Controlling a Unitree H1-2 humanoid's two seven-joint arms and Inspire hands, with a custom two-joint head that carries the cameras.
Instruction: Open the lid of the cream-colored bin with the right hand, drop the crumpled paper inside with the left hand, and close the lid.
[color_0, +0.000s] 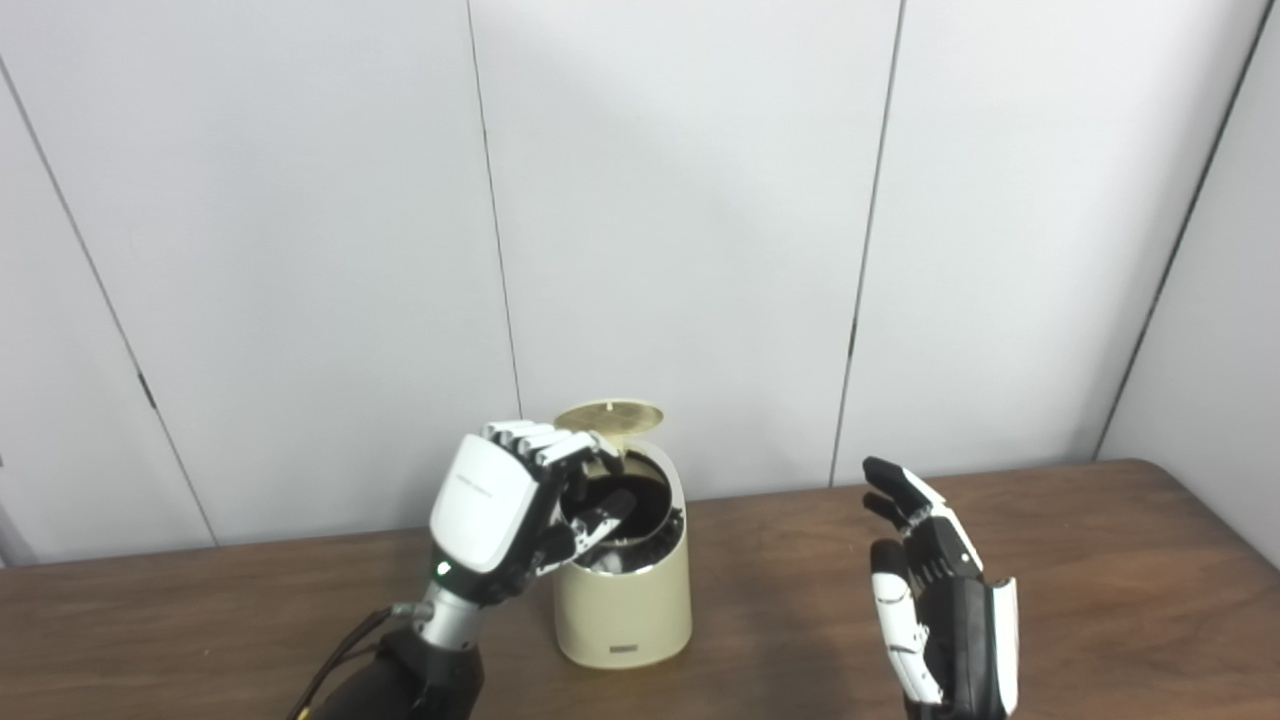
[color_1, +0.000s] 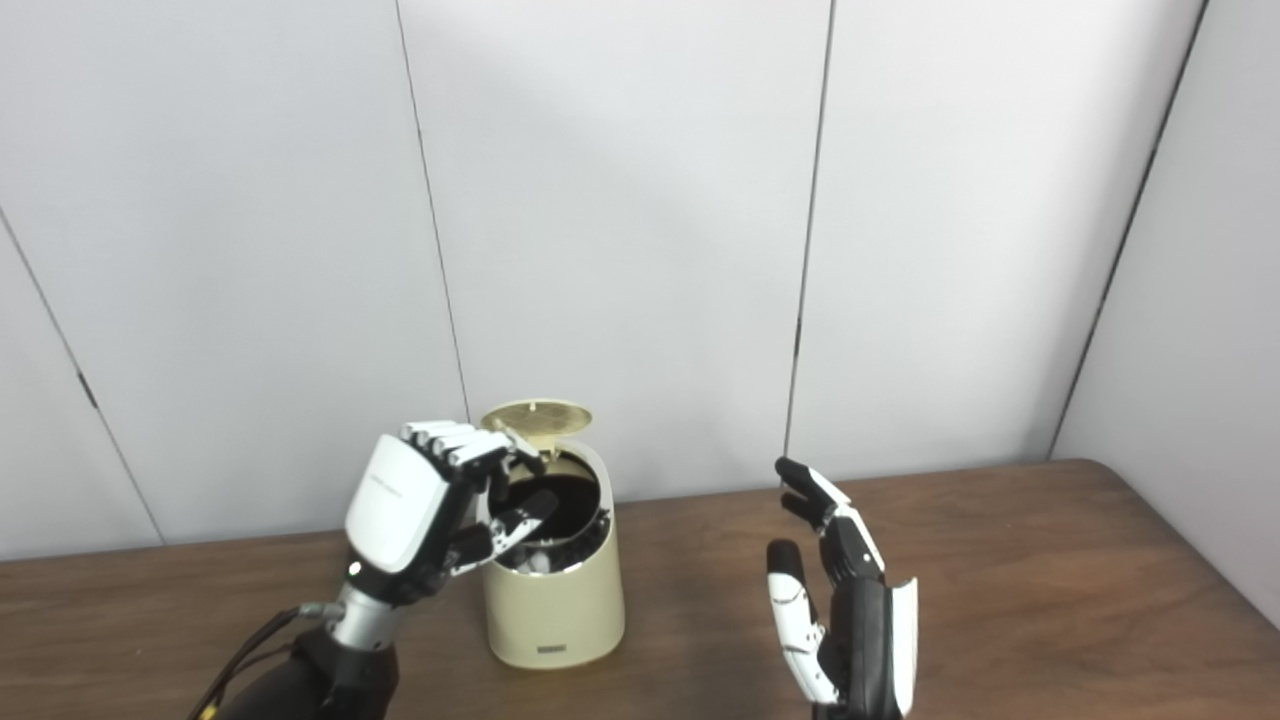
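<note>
Both hands are holding nothing. The left hand is hanging over the bin, fingers loosely curled; the right hand is waiting wide open beside it. Push the lid down gently.

A: What lies under everything?
B: A dark brown wooden table, its grain running left to right, with a rounded far right corner.
A: And behind it?
B: A pale grey panelled wall, split by thin dark seams. One seam on the left carries a small dark mark.
</note>
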